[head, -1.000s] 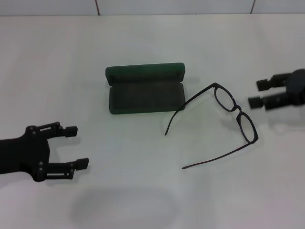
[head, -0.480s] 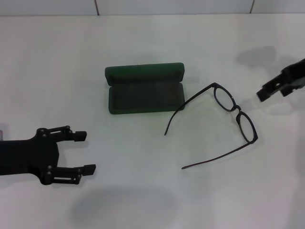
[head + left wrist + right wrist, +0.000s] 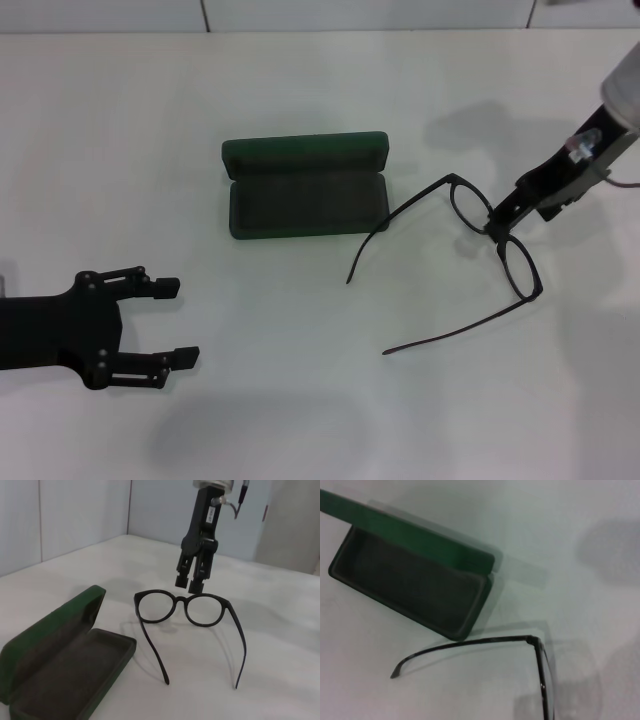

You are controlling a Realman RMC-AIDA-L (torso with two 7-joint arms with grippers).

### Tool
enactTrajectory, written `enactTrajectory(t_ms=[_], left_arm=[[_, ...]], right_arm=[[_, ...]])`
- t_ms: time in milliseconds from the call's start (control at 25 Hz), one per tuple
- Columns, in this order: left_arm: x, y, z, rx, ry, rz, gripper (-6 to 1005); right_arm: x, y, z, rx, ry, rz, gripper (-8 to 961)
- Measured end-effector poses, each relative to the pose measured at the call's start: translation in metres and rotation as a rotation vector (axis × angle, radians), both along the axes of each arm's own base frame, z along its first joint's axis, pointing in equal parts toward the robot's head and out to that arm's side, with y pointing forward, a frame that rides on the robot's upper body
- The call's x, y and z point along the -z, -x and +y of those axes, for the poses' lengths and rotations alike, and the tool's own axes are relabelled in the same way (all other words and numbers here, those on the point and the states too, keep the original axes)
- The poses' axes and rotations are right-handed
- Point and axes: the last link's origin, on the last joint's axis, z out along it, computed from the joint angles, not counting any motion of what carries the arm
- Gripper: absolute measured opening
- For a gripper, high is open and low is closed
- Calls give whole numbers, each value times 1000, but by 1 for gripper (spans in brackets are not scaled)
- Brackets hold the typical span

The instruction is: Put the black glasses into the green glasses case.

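The right gripper (image 3: 497, 218), fingers wide apart, hangs just above the bridge of the black glasses (image 3: 497, 240), which lie unfolded on the counter (image 3: 300, 400) just beside the open green glasses case (image 3: 305, 190); the left gripper (image 3: 175, 320) hovers spread, well apart.

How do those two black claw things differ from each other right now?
The left gripper hovers over the table, far from the black glasses; the right gripper hangs just above their bridge. The left gripper points sideways toward the middle of the table, its fingers spread wide; the right gripper points steeply down, its fingers also spread wide. Both are black, two-fingered and hold nothing. The green glasses case lies open between them.
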Motion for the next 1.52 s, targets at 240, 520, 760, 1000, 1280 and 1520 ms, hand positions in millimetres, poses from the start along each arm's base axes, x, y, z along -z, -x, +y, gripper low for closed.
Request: enactTrajectory(t_ms=[240,520,760,1000,1280,1520], left_arm=[[2,1,-2,-7,-1,-2,865],[4,1,-2,-7,4,1,865],[5,2,-1,-12,1,7,864],[5,2,-2,-13,1,8,864],[4,2,0,-10,-1,12,863],[4,2,1,-14,-6,15,863]], right_arm=[[12,-4,-1,11,2,-6,754],[15,-5,3,6,-26,-41,726],[23,-3,4,-24,-40,-77,591],[25,-2,4,-32,-38,-78,430],[25,-1,4,-34,-36,-78,250],[26,-1,3,-38,-29,-88,81]])
